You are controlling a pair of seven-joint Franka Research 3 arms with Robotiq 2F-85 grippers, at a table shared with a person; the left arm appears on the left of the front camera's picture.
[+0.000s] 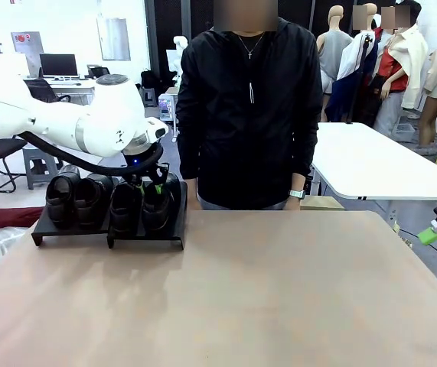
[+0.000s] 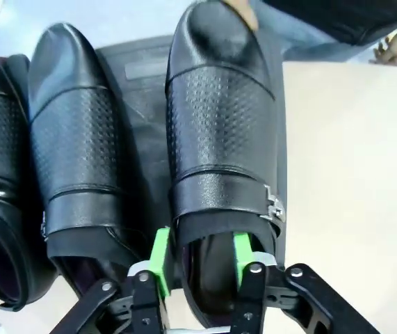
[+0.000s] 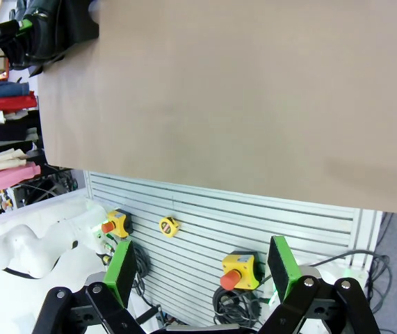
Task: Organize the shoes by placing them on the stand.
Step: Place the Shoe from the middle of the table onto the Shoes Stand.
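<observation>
Fingers of the left gripper (image 2: 199, 261) sit on either side of the back collar of the last shoe (image 2: 219, 160). One green pad (image 2: 160, 259) is outside the collar and the other is inside the opening. They look a little apart, but I cannot tell if they are loose yet. This shoe lies on the stand (image 1: 148, 229), toe pointing away from the fingers, with three other shoes (image 1: 92, 200) in a row just beside it. To do this step well, spread the fingers wide, then lift straight up so nothing drags. The stand's edge is close on the bare-surface (image 1: 279, 290) side. The right gripper (image 3: 201, 275) waits off the surface edge, fingers wide apart and empty.
</observation>
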